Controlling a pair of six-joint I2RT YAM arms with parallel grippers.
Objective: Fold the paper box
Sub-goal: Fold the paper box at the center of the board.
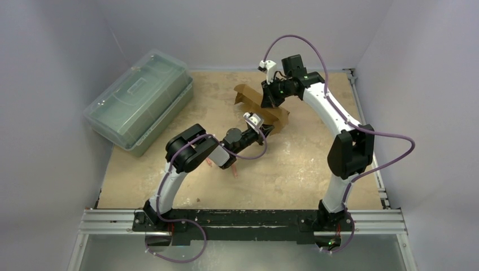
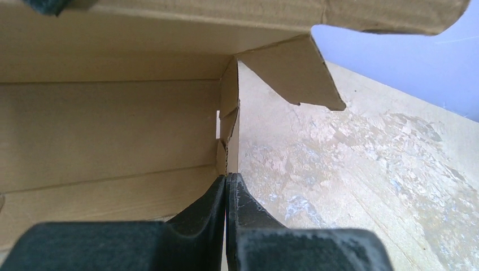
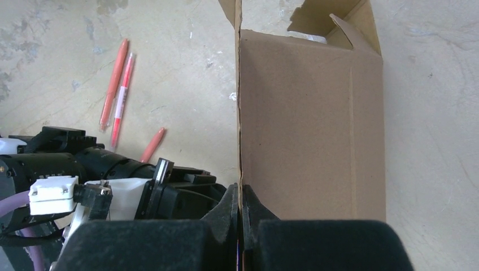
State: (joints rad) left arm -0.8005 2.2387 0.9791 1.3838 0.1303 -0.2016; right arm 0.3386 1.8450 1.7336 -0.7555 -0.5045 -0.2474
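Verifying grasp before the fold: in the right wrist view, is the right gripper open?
No: the right gripper is shut, clamped on the thin near edge of the paper box wall.

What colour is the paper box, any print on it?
The paper box is plain brown, no print visible; clearest in the right wrist view.

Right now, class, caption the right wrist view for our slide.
Right gripper shut on one wall edge of the paper box, orange pens lying on the table beside it.
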